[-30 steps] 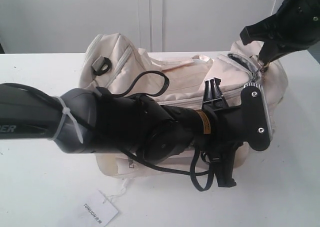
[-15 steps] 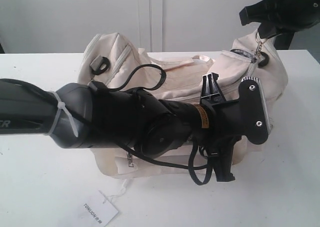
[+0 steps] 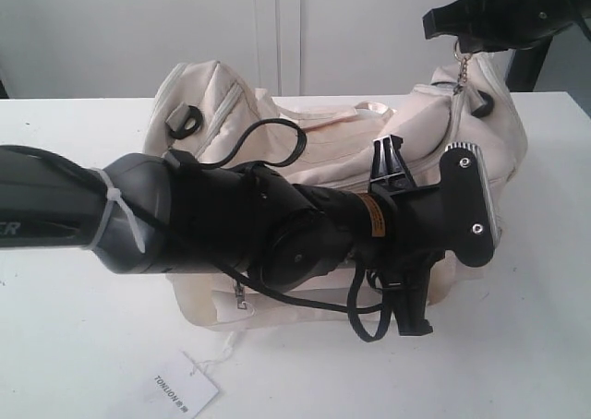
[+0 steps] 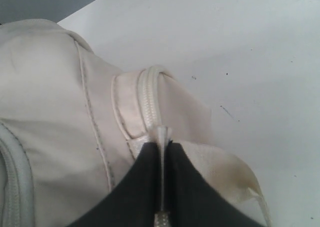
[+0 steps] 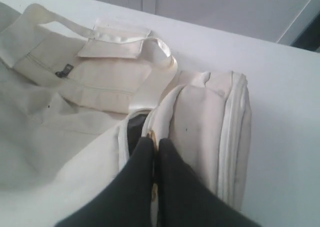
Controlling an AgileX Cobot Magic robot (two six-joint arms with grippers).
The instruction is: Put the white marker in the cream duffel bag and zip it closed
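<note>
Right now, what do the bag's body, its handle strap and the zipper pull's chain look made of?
The cream duffel bag: soft woven fabric, matte, creasing and sagging. Its handle strap: satin-like webbing, slight sheen along its length. The zipper pull: probably metal, small shiny chain links.

The bag [image 3: 314, 133] fills the middle of the worktop [image 3: 65, 345]. The left arm [image 3: 212, 225] lies across its near side, a cable loop [image 3: 303, 147] standing off it, so that side is barred; the left pincer [image 4: 161, 146] is pinched on a fabric tab [image 4: 161, 135] of the bag. The right pincer [image 3: 462, 41] hangs over the bag's right end, clamped on the zipper pull [image 3: 459, 65]. The bag's top behind the arm is uncovered. Bare worktop lies open left, right and in front, where only a paper tag [image 3: 180, 391] lies.
</note>
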